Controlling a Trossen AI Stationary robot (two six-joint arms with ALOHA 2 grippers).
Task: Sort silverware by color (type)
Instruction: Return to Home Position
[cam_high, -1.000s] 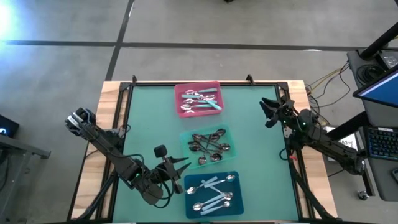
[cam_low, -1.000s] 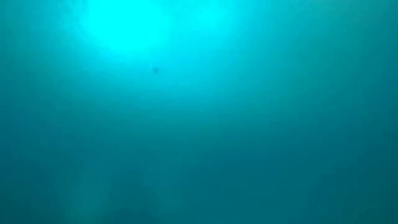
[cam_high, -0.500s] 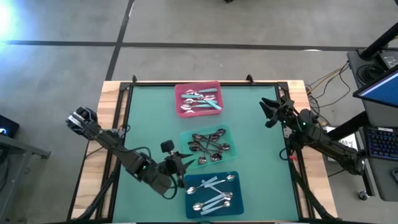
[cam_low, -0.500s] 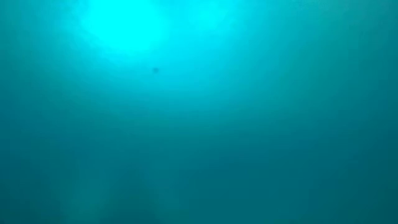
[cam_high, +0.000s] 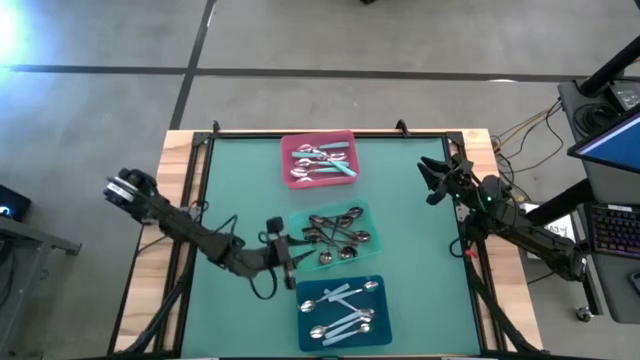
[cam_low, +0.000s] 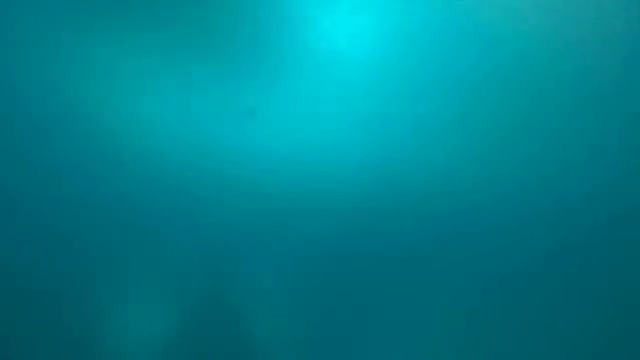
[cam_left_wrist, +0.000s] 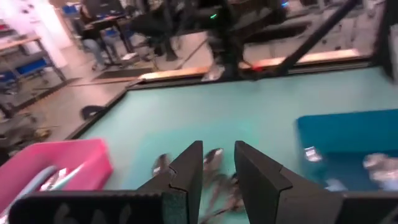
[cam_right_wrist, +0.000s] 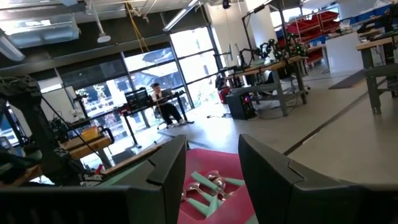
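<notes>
High view, and the sorting looks done to me. The teal-handled spoons (cam_high: 325, 160) lie in the pink tray (cam_high: 287, 150) at upper centre. The dark spoons (cam_high: 335, 235) are heaped in the mint tray (cam_high: 368, 212) mid-frame. The pale-blue spoons (cam_high: 345, 310) sit in the dark-teal tray (cam_high: 305, 290) at lower centre. No spoon lies loose on the mat, so each colour has its own tray.

The left pincer (cam_high: 290, 262) hangs just left of the mint tray's lower corner. Its wrist camera shows the fingers (cam_left_wrist: 189, 171) slightly spread with nothing between them. I'd judge its work is over and only the trip home remains. The right pincer (cam_high: 432, 180) waits at the right edge of the frame, clear of the trays, spread and empty (cam_right_wrist: 211, 174).

The worktop (cam_high: 240, 170) is a green mat in a black frame on pale wood. Around it is grey concrete floor (cam_high: 100, 110), with a keyboard (cam_high: 610, 230) at far right. The right wrist view looks out into a bright workshop where a person (cam_right_wrist: 163, 99) sits at a desk. The low view gives only a teal haze.
</notes>
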